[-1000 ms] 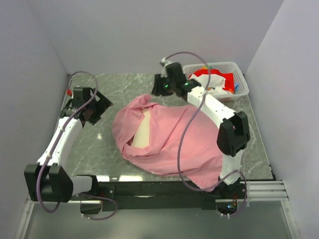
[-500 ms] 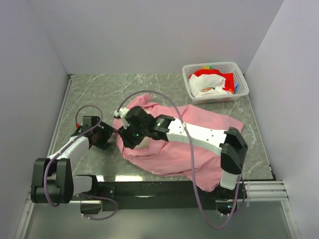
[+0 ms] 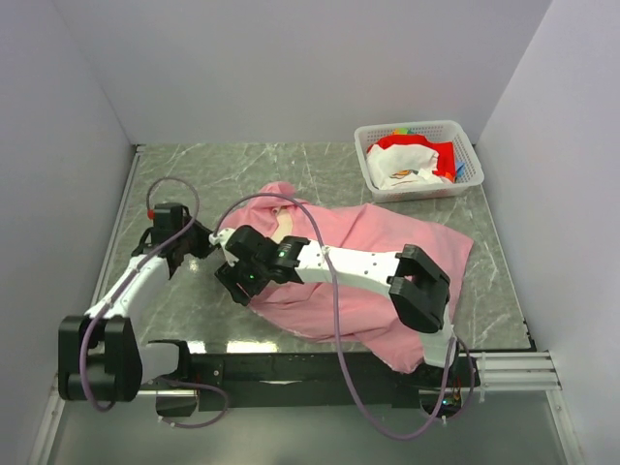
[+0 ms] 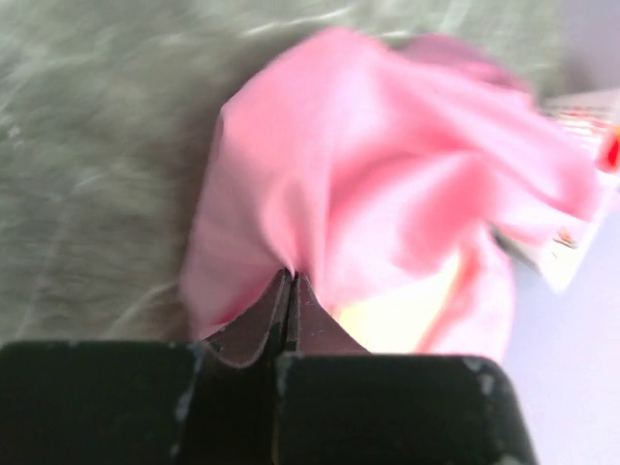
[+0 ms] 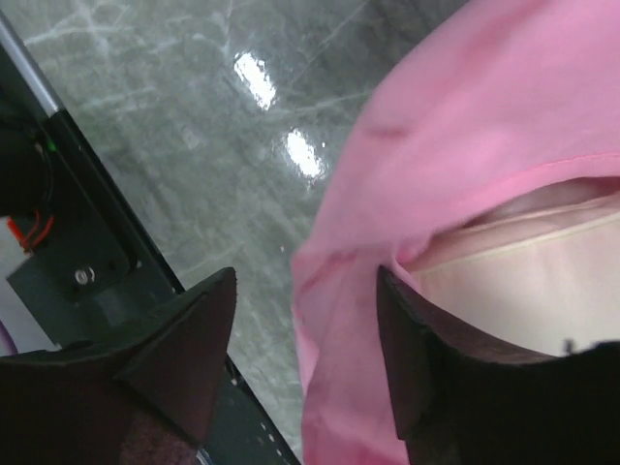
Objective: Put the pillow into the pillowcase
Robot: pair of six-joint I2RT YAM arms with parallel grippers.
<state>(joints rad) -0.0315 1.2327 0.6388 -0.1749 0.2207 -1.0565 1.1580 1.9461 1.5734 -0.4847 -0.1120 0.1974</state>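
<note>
Marbled grey-green desk (image 3: pixel 320 165): on it we see the rumpled, thin pink pillowcase (image 3: pixel 378 242) spread mid-surface, the soft cream pillow (image 5: pixel 504 291) showing in its mouth. Our left gripper (image 4: pixel 292 281) pinches a fabric fold between closed jaws; the right gripper (image 5: pixel 305 274) holds its jaws wide.

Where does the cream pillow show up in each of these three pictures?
Top external: pillow, a cream sliver in the pillowcase mouth, left of centre.
Left wrist: pale patch, lower right of centre.
Right wrist: cream panel, lower right.
Shared landmark: the pink pillowcase mouth around it.
</note>
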